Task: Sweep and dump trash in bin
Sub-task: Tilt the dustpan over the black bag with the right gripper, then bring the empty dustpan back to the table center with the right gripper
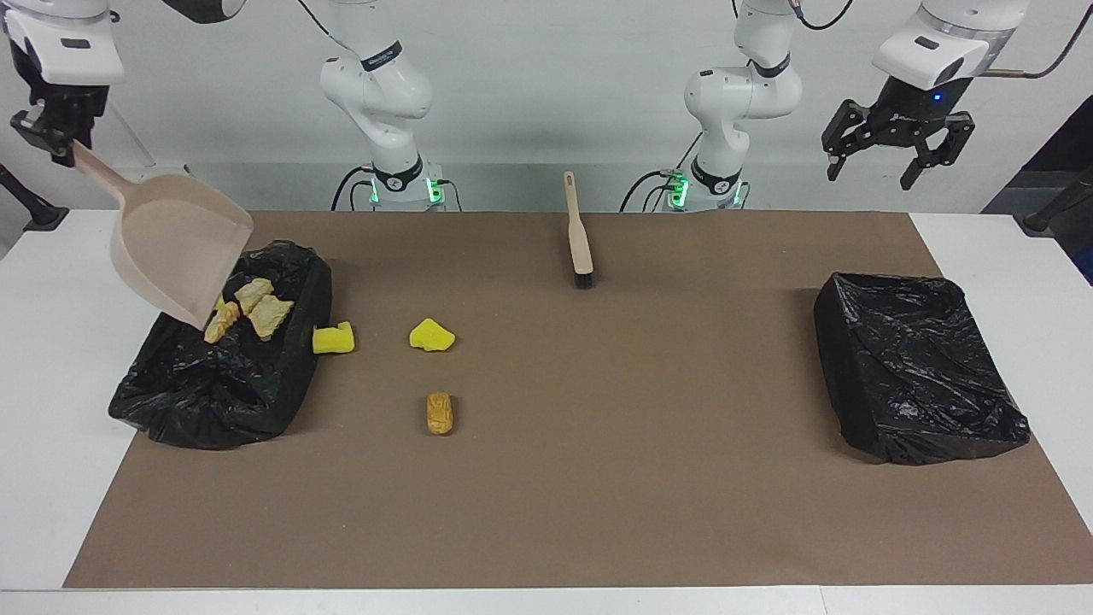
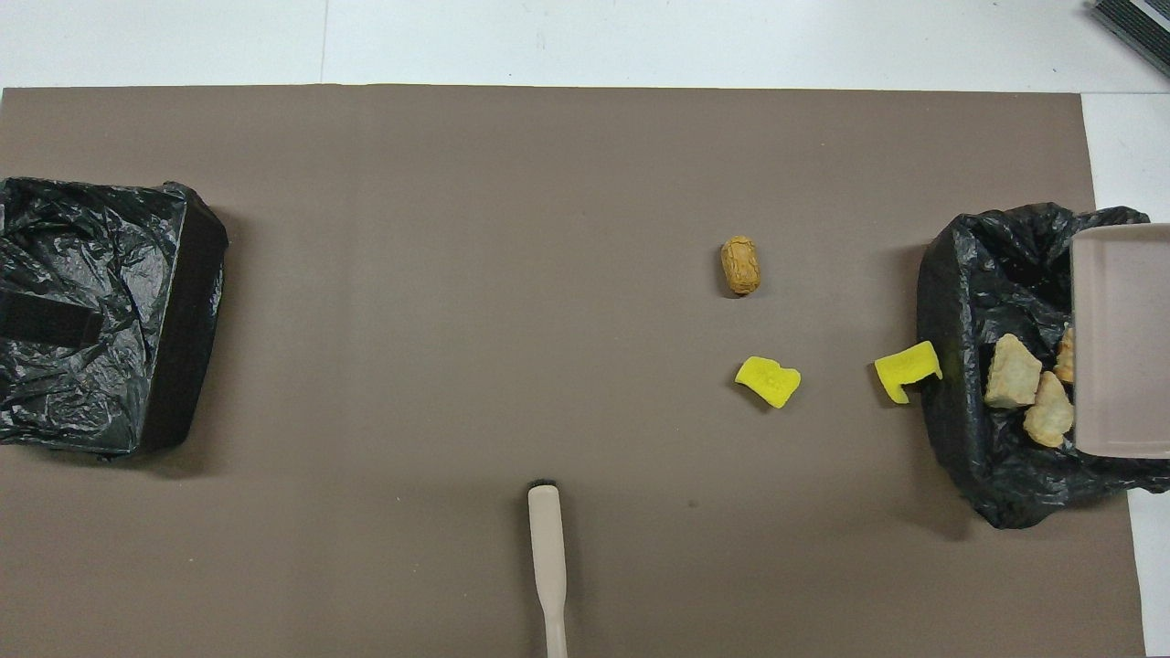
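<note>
My right gripper (image 1: 60,141) is shut on the handle of the beige dustpan (image 1: 179,248), which hangs tilted, mouth down, over the black-bagged bin (image 1: 222,384) at the right arm's end. Several pieces of trash (image 1: 256,309) lie in that bin; the pan (image 2: 1120,338) covers part of them (image 2: 1010,370). On the mat lie a yellow sponge chunk (image 1: 333,339) against the bin's side, a second yellow chunk (image 1: 431,335) and a tan ridged piece (image 1: 440,412). My left gripper (image 1: 871,175) waits open, high over the left arm's end.
The beige brush (image 1: 581,235) lies on the brown mat near the robots, bristles pointing away from them. A second black-bagged bin (image 1: 918,367) stands at the left arm's end. White table shows around the mat (image 2: 457,274).
</note>
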Tool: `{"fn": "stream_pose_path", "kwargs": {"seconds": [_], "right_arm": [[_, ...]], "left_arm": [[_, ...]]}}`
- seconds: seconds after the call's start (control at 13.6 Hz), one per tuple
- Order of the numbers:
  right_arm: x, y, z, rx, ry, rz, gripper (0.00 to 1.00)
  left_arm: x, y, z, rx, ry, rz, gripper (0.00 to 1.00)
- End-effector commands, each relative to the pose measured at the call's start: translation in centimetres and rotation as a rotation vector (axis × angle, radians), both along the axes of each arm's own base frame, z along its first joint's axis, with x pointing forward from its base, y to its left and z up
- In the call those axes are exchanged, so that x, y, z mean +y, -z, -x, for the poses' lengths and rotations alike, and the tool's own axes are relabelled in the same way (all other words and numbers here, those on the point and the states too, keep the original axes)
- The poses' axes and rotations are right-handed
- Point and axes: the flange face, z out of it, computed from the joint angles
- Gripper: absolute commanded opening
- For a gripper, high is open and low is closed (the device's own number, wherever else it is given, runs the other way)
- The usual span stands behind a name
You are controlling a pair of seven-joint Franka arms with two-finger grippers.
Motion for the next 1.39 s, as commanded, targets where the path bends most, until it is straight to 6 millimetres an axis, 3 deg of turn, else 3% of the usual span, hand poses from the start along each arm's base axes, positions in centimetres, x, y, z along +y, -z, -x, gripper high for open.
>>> {"fn": "stream_pose_path", "kwargs": {"seconds": [0.0, 0.15, 0.73, 0.95, 1.32], "right_arm": [[2.4, 1.2, 0.4, -0.043, 0.094, -0.106, 0.00], [3.5, 3.6, 0.1, -0.054, 0.199, -0.178, 0.00], [13.6, 9.5, -2.9, -0.177, 0.765, -0.357, 0.00], [19.6, 11.6, -4.3, -0.183, 0.972, -0.431, 0.00], [31.4, 16.8, -6.7, -0.247, 1.127, -0.476, 0.00]], "left_arm": [[0.3, 0.0, 0.6, -0.003, 0.004, 0.006, 1.00], [0.3, 0.1, 0.6, -0.002, 0.004, 0.006, 1.00], [0.4, 0.1, 0.6, -0.002, 0.003, 0.006, 1.00], [0.3, 0.1, 0.6, -0.002, 0.004, 0.006, 1.00], [0.3, 0.0, 0.6, -0.003, 0.004, 0.006, 1.00]]}}
